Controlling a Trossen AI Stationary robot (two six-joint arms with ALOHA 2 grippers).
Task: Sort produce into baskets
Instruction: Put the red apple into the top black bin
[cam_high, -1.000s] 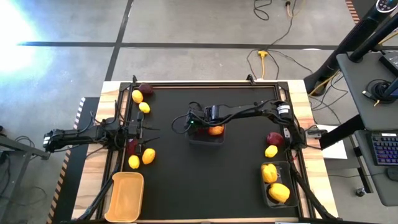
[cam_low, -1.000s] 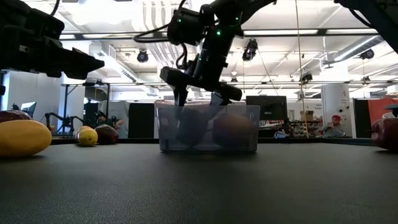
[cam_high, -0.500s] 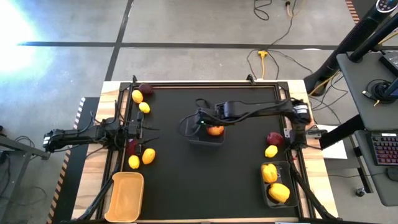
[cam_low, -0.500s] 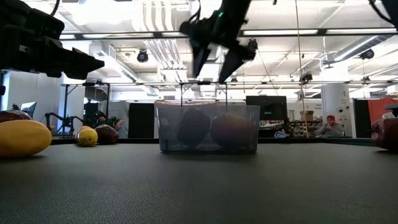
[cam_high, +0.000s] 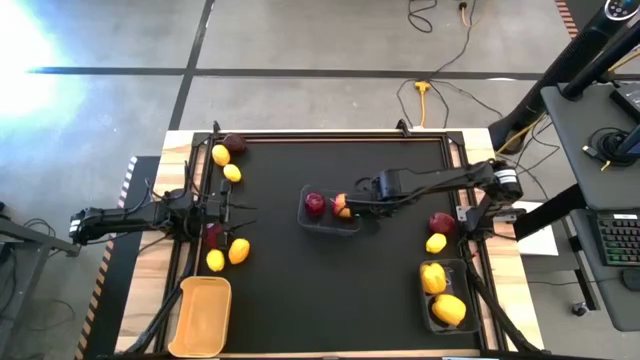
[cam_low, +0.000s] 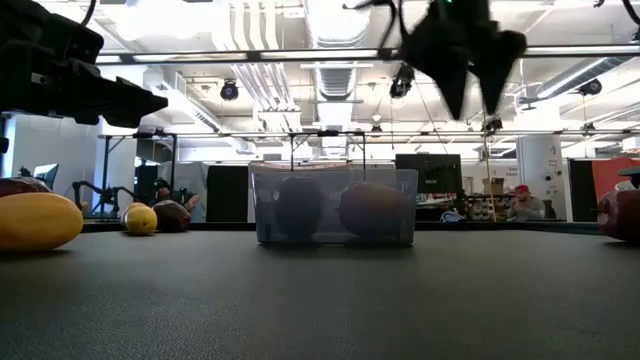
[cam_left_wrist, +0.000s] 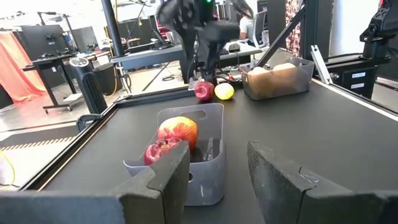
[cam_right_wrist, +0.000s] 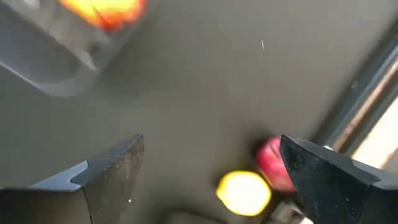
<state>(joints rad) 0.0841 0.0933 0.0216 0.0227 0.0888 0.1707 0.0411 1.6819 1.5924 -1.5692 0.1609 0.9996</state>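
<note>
Hovering spread and empty beside the clear bin (cam_high: 331, 212) holding 2 fruits, right end effector (cam_high: 352, 206) next needs the red fruit (cam_high: 441, 222) beyond.

Black table (cam_high: 290, 280): clear bin (cam_high: 331, 224) at centre; yellow-orange bin (cam_high: 203, 318) and dark bin (cam_high: 443, 296) nearer corners; loose fruit (cam_high: 227, 251) beside both edges.

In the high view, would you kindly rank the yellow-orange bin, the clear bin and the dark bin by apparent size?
1. Yellow-orange bin, largest.
2. Dark bin.
3. Clear bin, smallest.
</note>
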